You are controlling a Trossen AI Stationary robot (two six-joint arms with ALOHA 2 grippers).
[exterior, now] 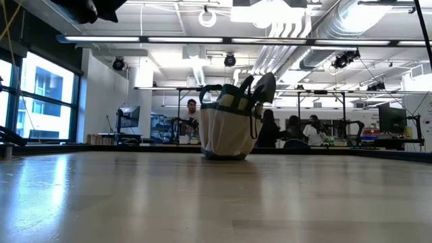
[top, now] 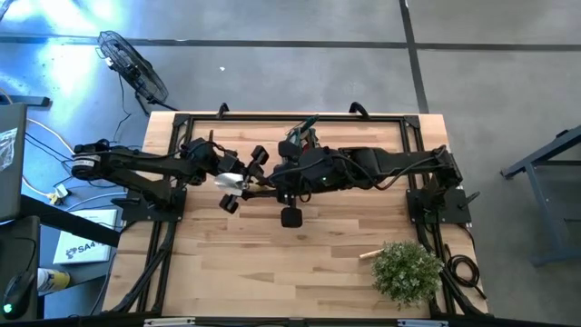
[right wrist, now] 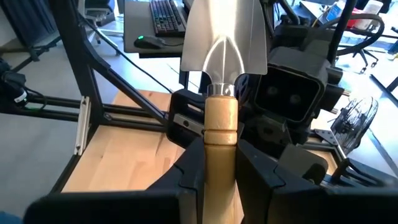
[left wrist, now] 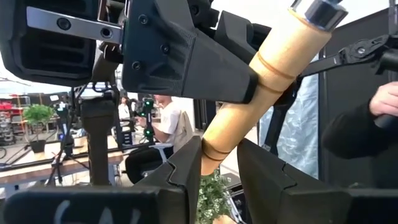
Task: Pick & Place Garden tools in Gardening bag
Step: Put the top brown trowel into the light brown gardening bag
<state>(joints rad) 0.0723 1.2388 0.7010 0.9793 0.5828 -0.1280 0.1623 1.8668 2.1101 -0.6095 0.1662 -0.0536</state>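
High view overhead, straight down; low view table-level, facing bag (exterior: 229,125); wrist views close, sharing trowel (right wrist: 222,93).

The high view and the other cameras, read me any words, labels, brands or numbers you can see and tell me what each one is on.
"SA4": partial black print on the white box lying beside the table's left edge; anything further on it is too small to read.
White sheet on the dark panel at the far left edge: has print, too blurred to read.
Cream-and-green fabric gardening bag, wooden-handled metal trowel, both grippers: no readable text.
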